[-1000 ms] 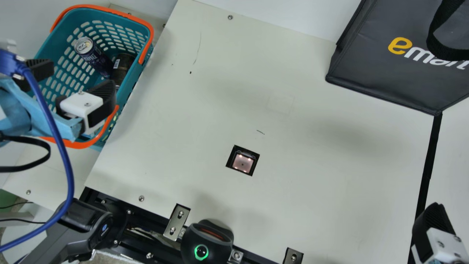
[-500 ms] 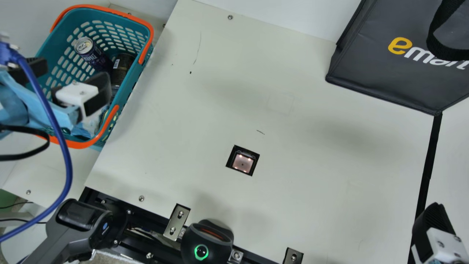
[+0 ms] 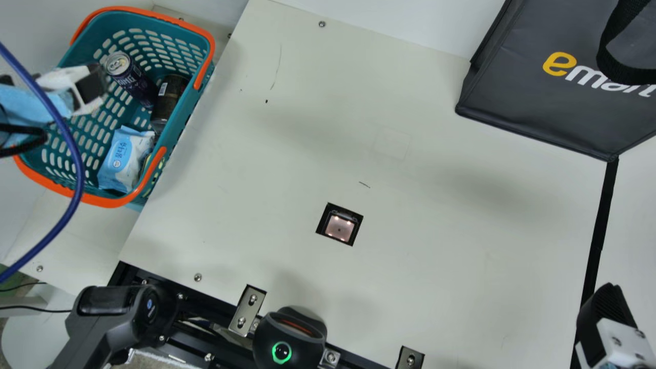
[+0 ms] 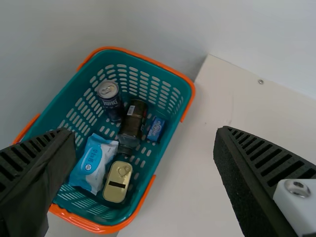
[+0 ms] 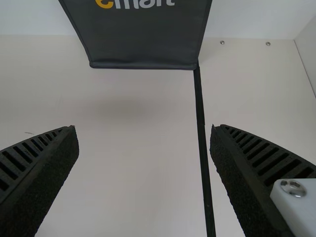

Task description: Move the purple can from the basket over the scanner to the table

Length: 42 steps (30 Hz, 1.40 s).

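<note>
Well, at the main view's left the left gripper [image 3: 88, 86] hung above the basket [image 3: 180, 115], its two ribbed fingers set wide apart, with nothing between them and no touch on the can. Just to its right in that view, the purple can [image 3: 136, 86] sat inside the basket, dark-bodied with pale lettering down its side, its silver lid and pull tab facing up, near a dark bottle [image 3: 166, 100]. Over at the far right, the right gripper [image 3: 607, 310] stood with its fingers well apart too, holding nothing.
</note>
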Tool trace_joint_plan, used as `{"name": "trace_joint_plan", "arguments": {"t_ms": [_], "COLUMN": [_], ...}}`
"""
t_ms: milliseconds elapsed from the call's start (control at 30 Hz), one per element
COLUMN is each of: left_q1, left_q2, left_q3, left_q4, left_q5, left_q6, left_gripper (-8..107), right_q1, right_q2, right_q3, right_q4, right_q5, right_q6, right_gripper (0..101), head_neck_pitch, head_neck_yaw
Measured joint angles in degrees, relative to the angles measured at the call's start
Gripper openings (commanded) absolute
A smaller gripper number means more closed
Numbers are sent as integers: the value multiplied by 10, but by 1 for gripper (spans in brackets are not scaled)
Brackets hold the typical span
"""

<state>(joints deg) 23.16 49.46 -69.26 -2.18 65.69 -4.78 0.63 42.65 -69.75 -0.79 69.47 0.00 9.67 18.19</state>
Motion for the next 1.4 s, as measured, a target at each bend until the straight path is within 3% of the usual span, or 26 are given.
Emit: {"name": "trace_joint_plan", "arguments": {"t_ms": [333, 567, 767, 1400], "left_q1": [156, 223, 219, 146], "left_q2": [73, 143, 201, 350], "left_q3": [-11, -27, -38, -77], "left_q4": [-84, -126, -127, -106], "left_q5": [-22, -30, -41, -74], "left_q6": [128, 227, 267, 252], "left_gripper": [90, 90, 90, 90], "right_q1": [0, 0, 0, 0], "right_q2": [0, 0, 0, 0], "right_q3": [0, 0, 0, 0], "right_q4": [0, 0, 0, 0], "right_q5": [1, 1, 1, 1], "right_q6": [0, 0, 0, 0], "right_gripper": [95, 95, 95, 95], "head_neck_pitch": [0, 0, 0, -1], "head_neck_yaw": [0, 0, 0, 1]}}
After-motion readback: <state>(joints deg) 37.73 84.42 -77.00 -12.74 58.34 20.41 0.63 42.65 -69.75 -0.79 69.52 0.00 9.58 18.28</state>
